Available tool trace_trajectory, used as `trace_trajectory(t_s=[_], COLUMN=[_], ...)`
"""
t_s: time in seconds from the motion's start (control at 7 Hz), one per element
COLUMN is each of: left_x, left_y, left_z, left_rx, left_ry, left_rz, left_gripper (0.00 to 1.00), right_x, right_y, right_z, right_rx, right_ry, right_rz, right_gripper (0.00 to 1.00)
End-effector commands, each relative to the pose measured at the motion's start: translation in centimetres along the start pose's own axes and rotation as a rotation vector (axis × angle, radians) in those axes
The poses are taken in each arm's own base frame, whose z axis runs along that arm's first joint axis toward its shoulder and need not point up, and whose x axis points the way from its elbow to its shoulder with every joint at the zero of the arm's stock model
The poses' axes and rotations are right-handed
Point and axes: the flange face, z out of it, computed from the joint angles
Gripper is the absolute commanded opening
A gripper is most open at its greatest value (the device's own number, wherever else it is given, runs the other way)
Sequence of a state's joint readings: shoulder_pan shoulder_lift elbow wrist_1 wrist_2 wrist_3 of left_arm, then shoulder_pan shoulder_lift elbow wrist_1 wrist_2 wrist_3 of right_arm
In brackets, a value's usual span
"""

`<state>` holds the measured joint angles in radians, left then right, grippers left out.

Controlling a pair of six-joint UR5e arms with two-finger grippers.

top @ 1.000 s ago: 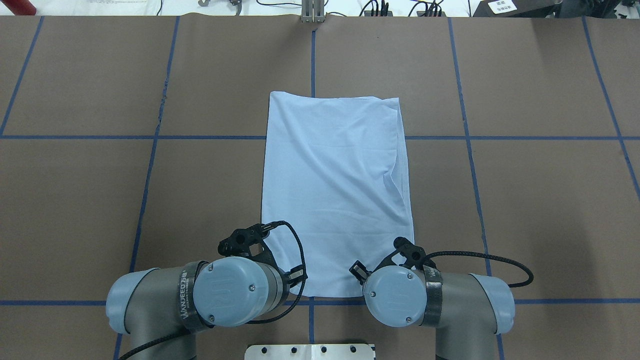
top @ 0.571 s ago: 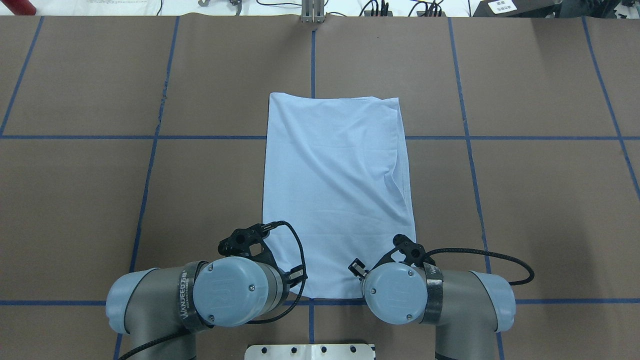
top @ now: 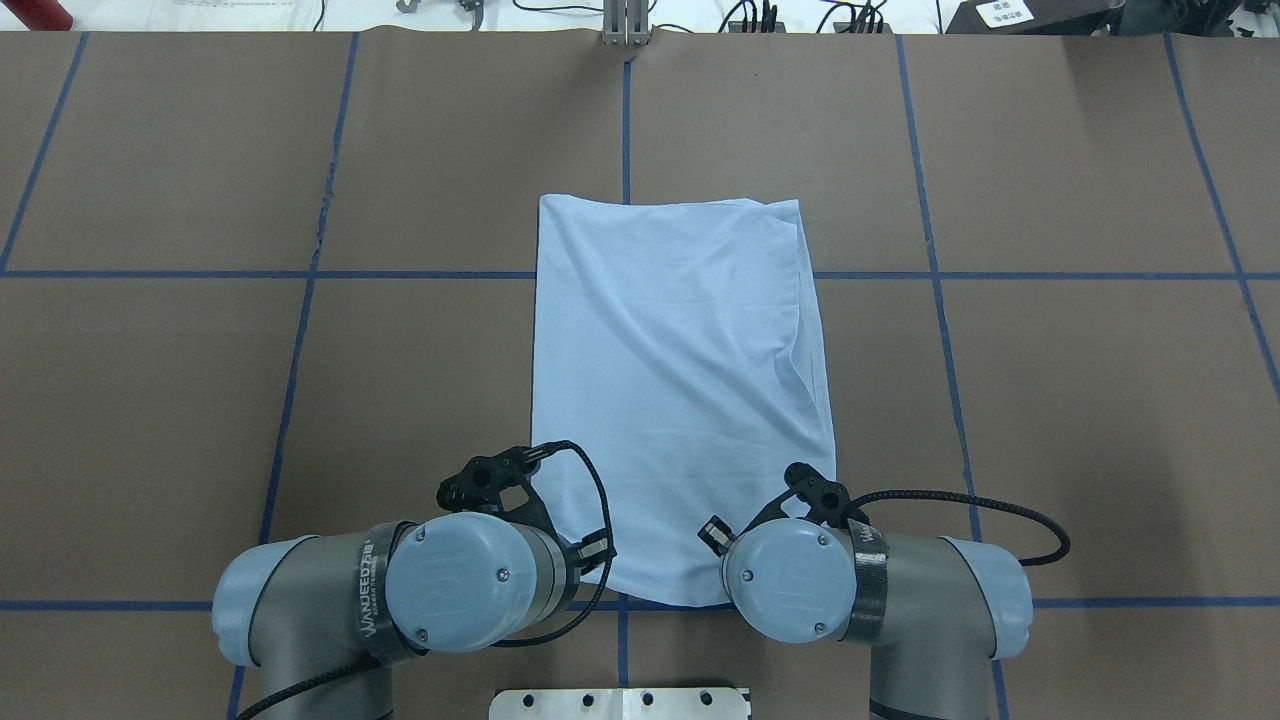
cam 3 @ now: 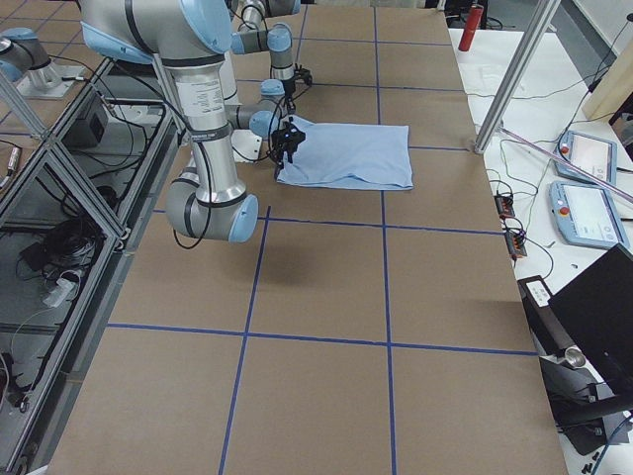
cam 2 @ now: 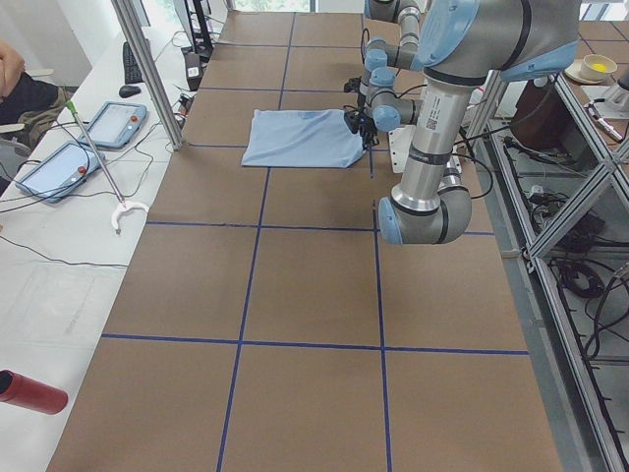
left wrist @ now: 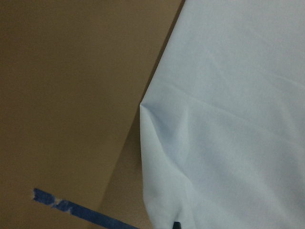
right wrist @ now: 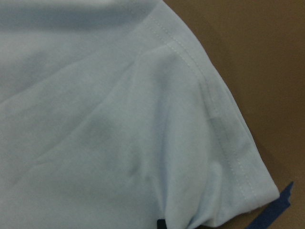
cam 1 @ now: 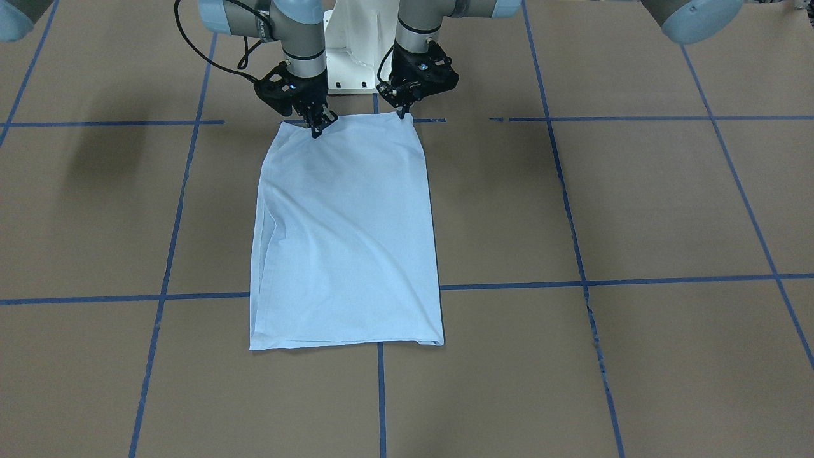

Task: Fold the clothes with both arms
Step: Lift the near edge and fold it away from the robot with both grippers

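The light blue T-shirt lies folded into a long rectangle in the middle of the table; its collar, print and tag are hidden. It also shows in the overhead view. My left gripper is shut on the shirt's near corner, on the front view's right. My right gripper is closing on the near edge close to the other corner. The left wrist view shows the cloth lifted slightly at the held edge. In the overhead view the wrists hide both grippers.
The white pedestal base stands just behind the grippers. Blue tape lines grid the brown table. A side bench with tablets, a red cylinder and a frame post lies beyond the far edge.
The whole shirt has slid a little toward the robot; its far edge moved nearer. The right wrist shifted slightly; the left arm barely moved.
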<state>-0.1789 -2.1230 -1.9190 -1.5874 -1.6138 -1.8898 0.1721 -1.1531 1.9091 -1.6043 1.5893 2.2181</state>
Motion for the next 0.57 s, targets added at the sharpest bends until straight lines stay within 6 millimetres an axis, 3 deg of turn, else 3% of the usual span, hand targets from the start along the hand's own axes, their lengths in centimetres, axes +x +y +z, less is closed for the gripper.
trace_trajectory(t_s=[0.0,0.29,0.43], left_x=[0.1,0.4,0.2], left_y=[0.1,0.3,0.3], left_z=[0.0,-0.8,-1.8], left_rx=[-0.001,-0.012,-0.018], left_ry=[0.001,0.014,0.023], left_rz=[0.001,0.003,0.005], left_gripper=[0.0,0.0,0.0], right_x=[-0.4,-0.7,-0.4], right_y=[-0.2,-0.6,-0.7], right_z=[-0.6,-3.7,-3.5], right_rx=[-0.005,-0.027,-0.023], right_ry=[-0.012,-0.068,-0.065], right_rz=[0.004,0.013,0.008], right_gripper=[0.0,0.0,0.0])
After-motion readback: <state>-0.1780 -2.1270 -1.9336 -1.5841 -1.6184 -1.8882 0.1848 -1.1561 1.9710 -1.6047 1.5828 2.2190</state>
